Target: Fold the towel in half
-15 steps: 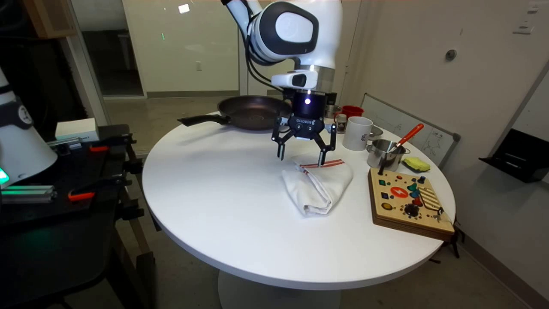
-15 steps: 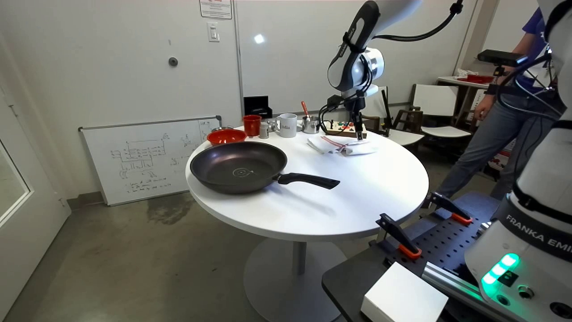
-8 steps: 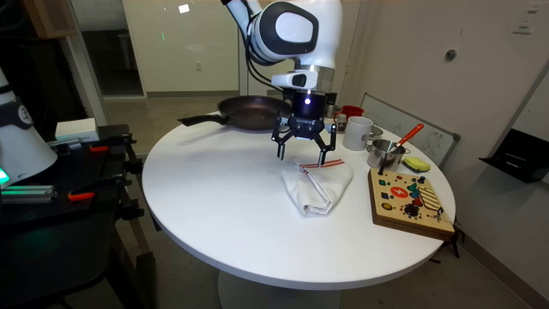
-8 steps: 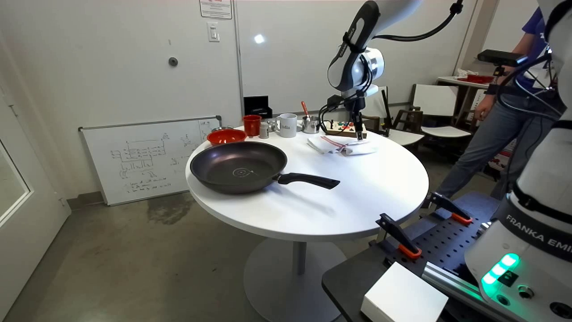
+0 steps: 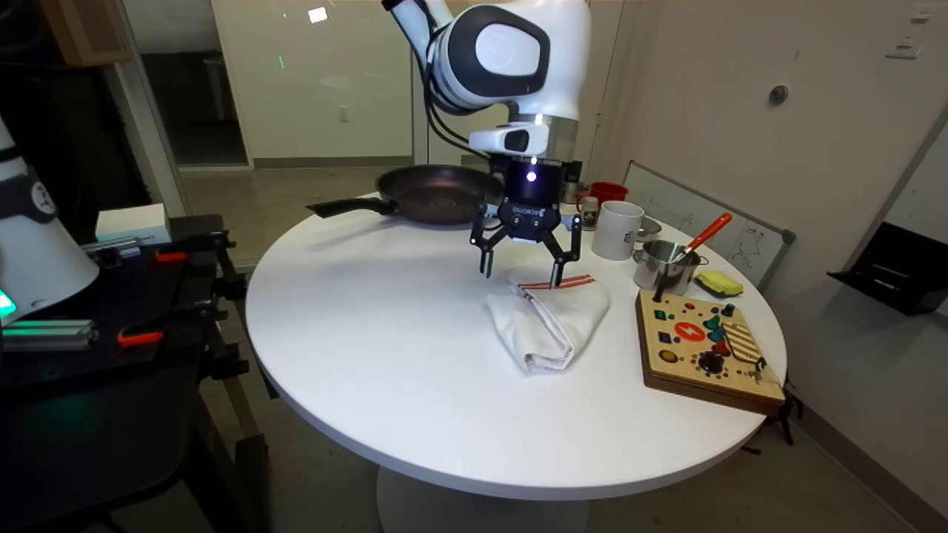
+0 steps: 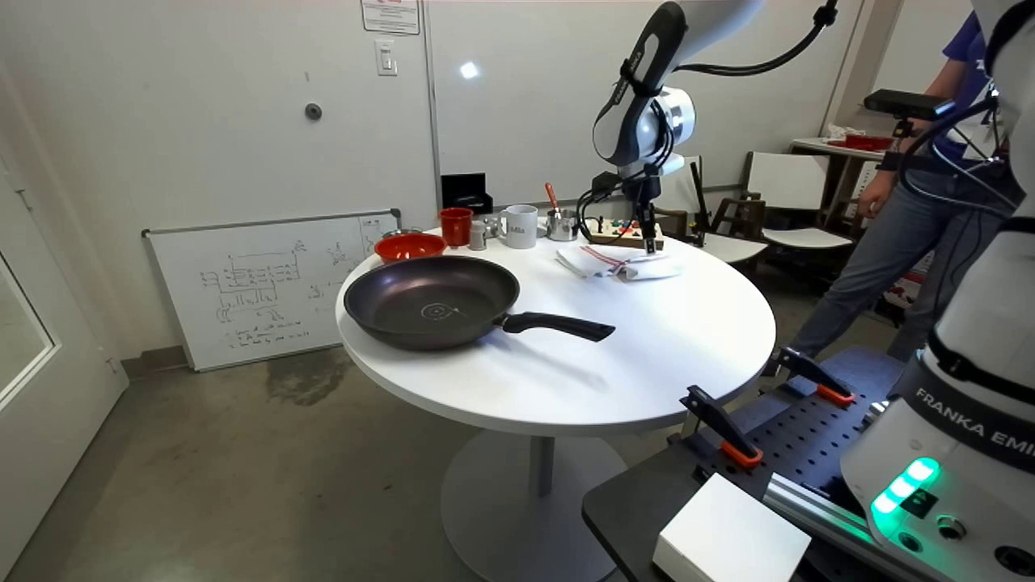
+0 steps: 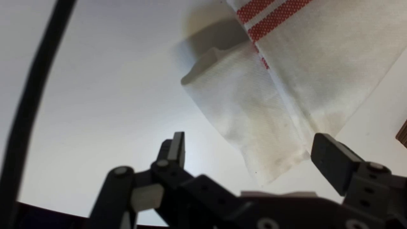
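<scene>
The pincer (image 5: 521, 270) stands spread and unloaded in an exterior view; the towel (image 5: 549, 323) lies beneath on the bench (image 5: 370, 348), offset toward one fingertip (image 5: 555, 276). In an exterior view, the towel (image 6: 600, 263) forms low, rumpled folds. In the wrist view, its red-banded white weave tapers diagonally between the fingers (image 7: 332, 163).

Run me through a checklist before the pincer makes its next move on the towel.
1. Pincer open: ok, its jaws stand wide apart.
2. Towel resting on the table, not gripped: ok.
3. Towel layers squared up: not ok, they lie askew to each other.
4. Pincer and towel apart: ok; they overlap in both exterior views, but the jaws are above the towel.
5. Frying pan apart from the towel: ok in both exterior views.
6. Wooden board apart from the towel: ok, white table shows between them in an exterior view.
</scene>
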`<action>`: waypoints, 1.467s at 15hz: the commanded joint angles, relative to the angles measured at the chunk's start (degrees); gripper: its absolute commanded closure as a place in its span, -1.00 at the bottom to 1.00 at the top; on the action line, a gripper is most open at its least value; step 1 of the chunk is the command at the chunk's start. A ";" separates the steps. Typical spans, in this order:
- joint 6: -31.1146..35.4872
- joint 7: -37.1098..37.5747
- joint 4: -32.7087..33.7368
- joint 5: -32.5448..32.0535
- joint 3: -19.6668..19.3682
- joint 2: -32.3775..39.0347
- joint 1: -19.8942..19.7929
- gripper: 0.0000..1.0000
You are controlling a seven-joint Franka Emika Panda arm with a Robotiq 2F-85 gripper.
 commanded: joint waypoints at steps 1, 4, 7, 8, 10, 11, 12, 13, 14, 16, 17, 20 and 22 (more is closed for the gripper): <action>3.48 1.02 2.33 1.40 -0.12 5.18 -0.14 -1.00; 3.18 -0.11 0.69 1.15 -0.75 4.44 0.61 -1.00; 3.57 -0.14 1.37 1.36 -0.80 5.55 0.63 -1.00; 3.56 -0.13 1.53 1.38 -0.80 5.54 0.63 -1.00; 4.17 -0.05 1.54 1.78 -0.65 5.47 0.35 -1.00; 5.59 1.19 1.33 2.06 -0.89 5.66 0.51 -1.00; 6.26 1.45 1.18 1.84 -1.16 5.86 0.77 -1.00; 6.67 1.93 1.29 1.62 -1.54 6.20 1.12 -1.00; 6.87 1.78 1.29 1.70 -1.55 6.27 1.10 -1.00; 8.47 3.39 1.40 2.50 -1.81 6.73 1.20 -1.00; 9.03 3.20 1.21 2.57 -1.65 6.71 1.00 -1.00; 8.72 4.23 1.91 3.00 -1.87 7.56 1.14 -1.00; 7.62 3.32 2.38 2.96 -1.71 7.99 0.90 -0.62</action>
